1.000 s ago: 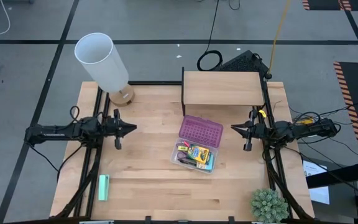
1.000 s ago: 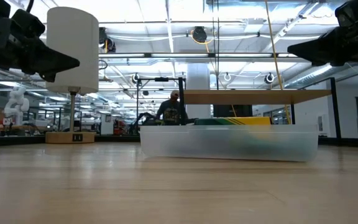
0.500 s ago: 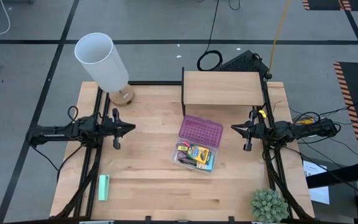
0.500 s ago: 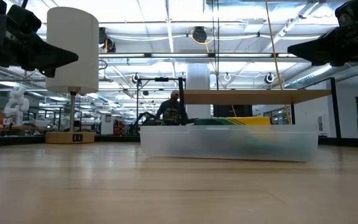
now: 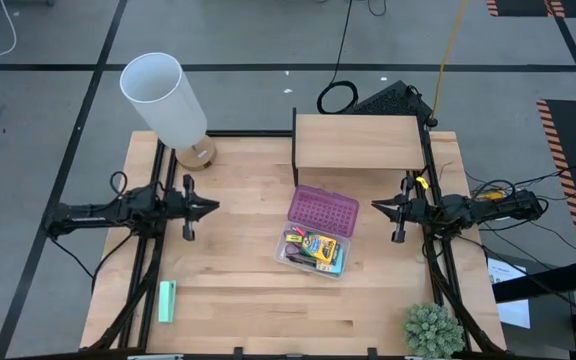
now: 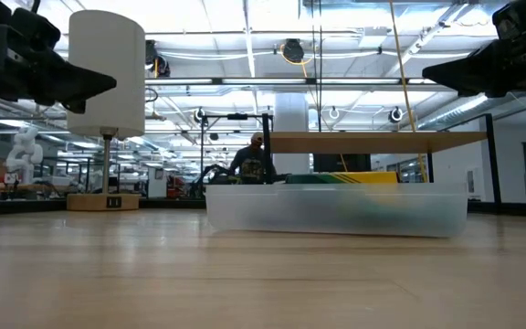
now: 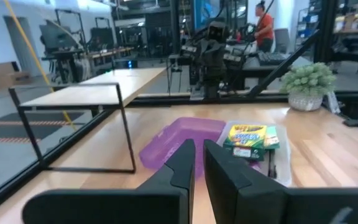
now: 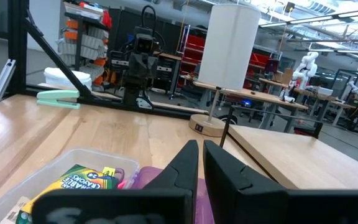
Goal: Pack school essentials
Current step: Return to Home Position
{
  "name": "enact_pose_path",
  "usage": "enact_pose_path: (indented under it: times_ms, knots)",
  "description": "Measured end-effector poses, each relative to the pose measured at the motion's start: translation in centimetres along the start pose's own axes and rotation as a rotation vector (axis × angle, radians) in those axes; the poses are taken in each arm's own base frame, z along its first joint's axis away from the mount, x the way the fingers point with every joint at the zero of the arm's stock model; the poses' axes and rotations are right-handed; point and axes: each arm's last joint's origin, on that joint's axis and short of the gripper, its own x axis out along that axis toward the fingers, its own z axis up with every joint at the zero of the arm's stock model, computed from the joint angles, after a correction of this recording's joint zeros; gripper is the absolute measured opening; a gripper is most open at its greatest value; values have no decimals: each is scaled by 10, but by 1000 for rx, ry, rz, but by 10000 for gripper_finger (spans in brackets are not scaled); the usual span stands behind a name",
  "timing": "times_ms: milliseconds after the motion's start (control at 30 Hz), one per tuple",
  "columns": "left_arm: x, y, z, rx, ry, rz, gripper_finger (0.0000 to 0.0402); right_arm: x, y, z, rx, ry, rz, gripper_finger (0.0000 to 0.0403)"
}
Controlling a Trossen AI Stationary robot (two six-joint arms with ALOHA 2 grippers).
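Clear case (image 5: 311,251): the landmark, near the table's middle, lid off. It is a shallow, see-through plastic tray. Judged light and stiff, with slick walls; best taken across a long rim, not by its flexing corners.

Crayon box (image 5: 321,246): inside the case, lying flat on top of the other contents. It has a green and yellow printed card face, shown clearly in the left wrist view (image 7: 247,135). Judged light and easily crushed; pinch it across its narrow edges, gently.

Pencils and pens (image 5: 295,247): inside the case beside the crayon box, showing as red, orange and dark slivers. Single items cannot be told apart. Judged thin, stiff and prone to roll.

Purple lid (image 5: 323,210): touching the case's far side and partly resting on it, its studded face up. Judged a light, stiff shell; grasp at an edge. Closing it looks like the remaining step.

Green stapler (image 5: 167,301): well apart from the case, toward the table's near left corner.

Left gripper (image 5: 211,207): left of the case, above the table, fingers pressed nearly together, empty.

Right gripper (image 5: 377,206): right of the case, raised, fingers likewise nearly together, empty.

Small wooden shelf (image 5: 356,142): beyond the case, at the far edge.

Lamp (image 5: 164,99): beyond and left of the case.
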Motion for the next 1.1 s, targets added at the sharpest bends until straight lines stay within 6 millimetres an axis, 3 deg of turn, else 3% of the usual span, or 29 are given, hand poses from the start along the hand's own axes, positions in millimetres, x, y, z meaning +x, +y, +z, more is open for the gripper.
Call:
enact_pose_path:
  times_ms: [1100]
  knots:
    - [0,0,-1,0,7,-22,35,0,0,0,33,0,1,17]
